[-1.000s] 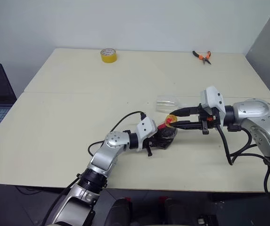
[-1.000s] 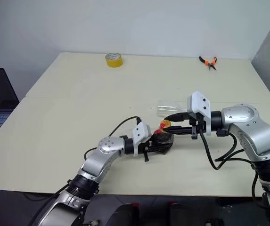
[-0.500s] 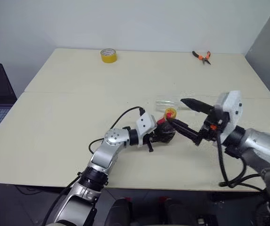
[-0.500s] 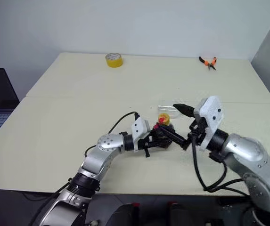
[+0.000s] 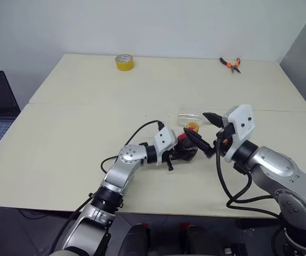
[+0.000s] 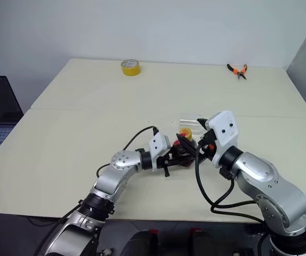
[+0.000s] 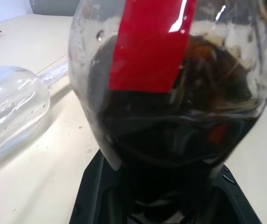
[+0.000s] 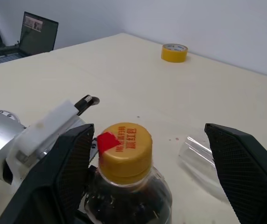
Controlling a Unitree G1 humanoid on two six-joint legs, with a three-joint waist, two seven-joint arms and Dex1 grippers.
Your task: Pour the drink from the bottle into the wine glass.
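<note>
Our right tool (image 5: 199,131) has just let go of the cap (image 8: 125,143): a second ago its fingers pinched the yellow cap, and now they stand wide apart on either side of it, touching nothing, after the arm swung round lower in the frame. The cap is on the neck, so we judge the unscrewing is unfinished and this is a re-grip between turns. No pouring can begin yet.

Just right of centre in the head views, our left tool (image 5: 178,154) stays clamped on the bottle (image 5: 187,148), holding it upright on the counter (image 5: 78,138). The wrist view shows the drink (image 7: 180,126) dark inside, filling the lower body below the red label (image 7: 149,46).

Just beyond the bottle, toward the upper right, the glass (image 5: 190,115) lies on its side, empty. It would need to stand upright first.
</note>
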